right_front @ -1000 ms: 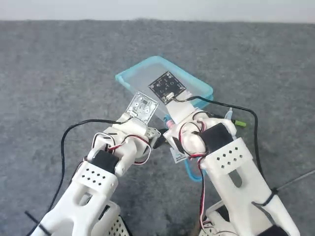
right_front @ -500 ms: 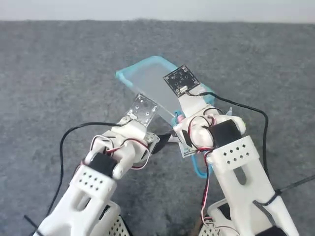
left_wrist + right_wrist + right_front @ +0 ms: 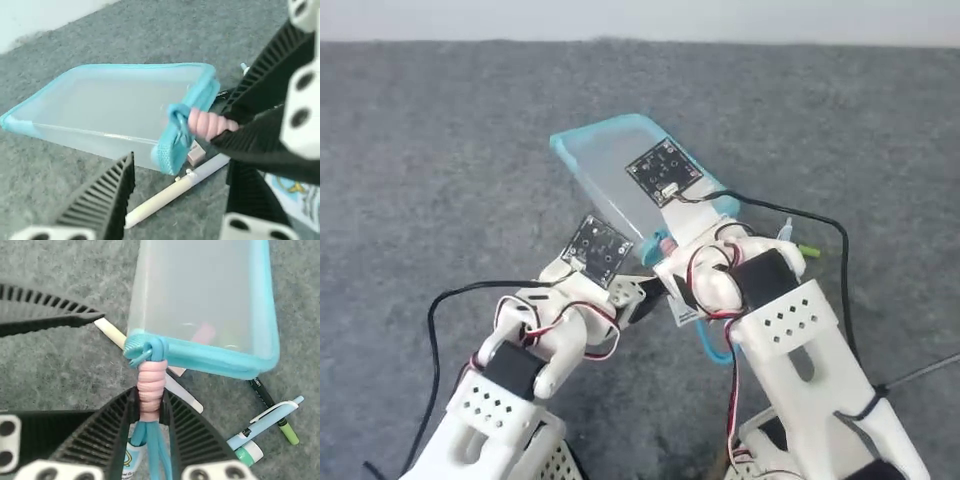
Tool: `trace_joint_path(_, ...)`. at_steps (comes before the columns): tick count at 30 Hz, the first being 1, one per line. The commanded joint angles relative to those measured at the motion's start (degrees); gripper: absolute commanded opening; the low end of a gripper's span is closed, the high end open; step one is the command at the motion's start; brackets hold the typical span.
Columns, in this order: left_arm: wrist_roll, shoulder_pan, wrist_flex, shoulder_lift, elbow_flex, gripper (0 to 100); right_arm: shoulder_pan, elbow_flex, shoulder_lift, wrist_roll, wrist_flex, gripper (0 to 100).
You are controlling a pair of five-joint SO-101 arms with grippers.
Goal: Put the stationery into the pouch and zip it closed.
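The translucent pouch (image 3: 610, 165) with teal edging lies tilted on the grey carpet (image 3: 440, 150). My right gripper (image 3: 150, 395) is shut on the pouch's pink zipper pull (image 3: 151, 385), which hangs at the pouch's (image 3: 200, 300) corner. From the left wrist view the pull (image 3: 207, 125) sits between the other arm's black fingers, beside the pouch (image 3: 110, 107). My left gripper (image 3: 180, 170) stands open just short of that corner, over a white pen (image 3: 170, 195). A blue pen (image 3: 265, 422), a black pen (image 3: 260, 390) and a green-tipped pen (image 3: 287, 432) lie beside the pouch.
A small pinkish block (image 3: 196, 155) lies by the pouch's corner. A printed card (image 3: 683, 313) sits under the right arm. The other arm's ribbed finger (image 3: 45, 315) reaches in near the white pen (image 3: 112, 332). Black cables (image 3: 800, 220) trail over the carpet.
The left arm has drawn back toward the near edge and risen. The right arm rose slightly with the zipper pull, and the pouch stayed about where it was.
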Motion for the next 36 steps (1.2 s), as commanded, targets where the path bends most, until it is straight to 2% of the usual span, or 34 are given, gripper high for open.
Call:
trace_joint_path(1,0.7,0.1,-4.4,4.0,-1.0,29,-0.9,-3.9,-2.9,-0.1,0.9,0.7)
trace_joint_path(9,-0.4,-6.6,-12.8,13.8,-1.5,29,-0.5,-4.2,-4.2,2.2,4.3,0.7)
trace_joint_path(18,-0.7,-7.5,-13.6,18.9,-3.6,28,-0.5,-2.7,-8.9,5.9,8.4,0.7)
trace_joint_path(29,-0.6,-11.8,-13.7,19.0,-4.5,28,0.0,11.0,-8.9,10.5,1.9,0.7)
trace_joint_path(36,-0.6,-11.8,-13.7,19.0,-4.5,28,6.4,17.1,-8.9,10.7,-3.3,0.7)
